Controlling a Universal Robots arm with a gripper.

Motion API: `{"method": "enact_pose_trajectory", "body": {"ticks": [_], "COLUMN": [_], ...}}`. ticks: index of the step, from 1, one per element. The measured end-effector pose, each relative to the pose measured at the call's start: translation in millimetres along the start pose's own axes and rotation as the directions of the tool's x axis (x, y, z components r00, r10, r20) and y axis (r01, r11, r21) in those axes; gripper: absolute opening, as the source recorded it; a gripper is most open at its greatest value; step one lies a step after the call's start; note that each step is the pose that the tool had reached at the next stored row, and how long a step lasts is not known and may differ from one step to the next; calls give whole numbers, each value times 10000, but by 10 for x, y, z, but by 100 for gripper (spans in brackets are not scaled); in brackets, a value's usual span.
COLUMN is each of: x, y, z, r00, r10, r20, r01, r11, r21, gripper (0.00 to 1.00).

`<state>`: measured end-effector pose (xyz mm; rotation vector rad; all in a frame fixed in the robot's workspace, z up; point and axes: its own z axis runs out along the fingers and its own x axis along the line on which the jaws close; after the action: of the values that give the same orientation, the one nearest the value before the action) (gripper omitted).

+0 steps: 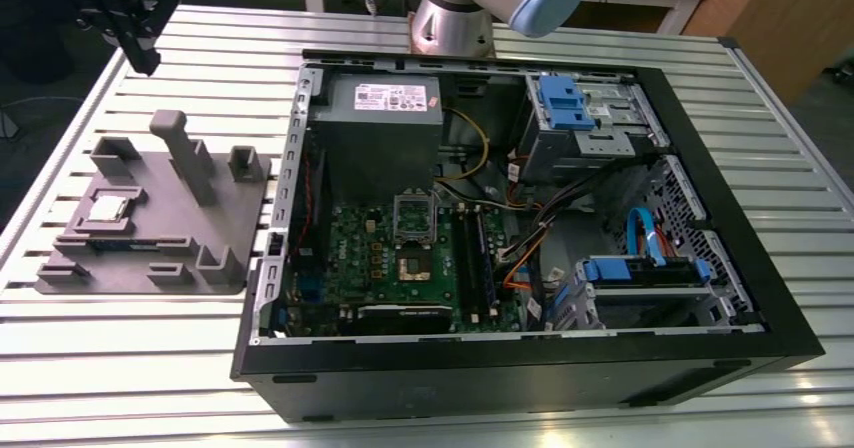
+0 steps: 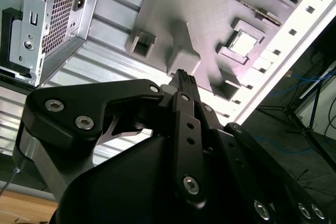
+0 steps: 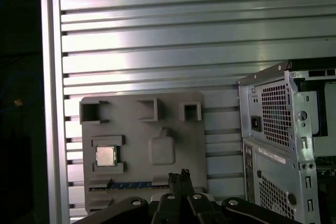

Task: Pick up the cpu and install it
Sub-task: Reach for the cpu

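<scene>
Exterior view: the gripper (image 1: 143, 60) hangs over the far corner of the slatted table (image 1: 120, 368), on the exterior view's left, well apart from the cpu (image 1: 110, 208); the cpu lies flat, silver top up, in a square recess of the grey plate (image 1: 230, 223); the plate rests on the table just beside the open case (image 1: 534, 368), on the exterior view's left of it; inside the case the board (image 1: 400, 273) carries a silver-framed socket (image 1: 414, 218); the arm (image 1: 454, 23) rises beyond the case.

Second wrist view: the fingers (image 2: 188, 124) lie together, tips meeting, nothing between them; gripper (image 2: 182, 74) above the plate (image 2: 173, 3), apart from the cpu (image 2: 244, 44); the case's rear wall (image 2: 52, 19) to one side.

First wrist view: gripper (image 3: 179, 176) closed and empty; the cpu (image 3: 106, 156) sits framed in its recess on the plate (image 3: 136, 135), not touched; case (image 3: 273, 129) beside the plate.
</scene>
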<state>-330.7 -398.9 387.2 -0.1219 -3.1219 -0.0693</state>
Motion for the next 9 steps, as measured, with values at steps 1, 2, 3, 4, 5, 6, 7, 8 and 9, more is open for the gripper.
{"method": "enact_pose_trajectory", "body": {"ticks": [1,2,3,4,5,6,7,8,9], "x": [12,30,49,67,86,106,131,157,183], "y": [-1,-3,-4,-6,-7,-9,-11,-13,-15], "z": [0,1,2,3,4,4,5,5,7], "r00": [10000,10000,10000,10000,10000,10000,10000,10000,10000], "r10": [-2,-2,-1,-2,-1,-1,0,1,0], "r20": [-1,-3,-5,-11,-15,-21,-25,-29,-30], "r01": [2,2,1,2,1,1,0,-1,0], "r11": [10000,10000,10000,10000,10000,10000,10000,10000,10000], "r21": [0,1,1,2,1,2,2,3,2], "gripper": [10,10,10,10,10,10,10,10,10]}}
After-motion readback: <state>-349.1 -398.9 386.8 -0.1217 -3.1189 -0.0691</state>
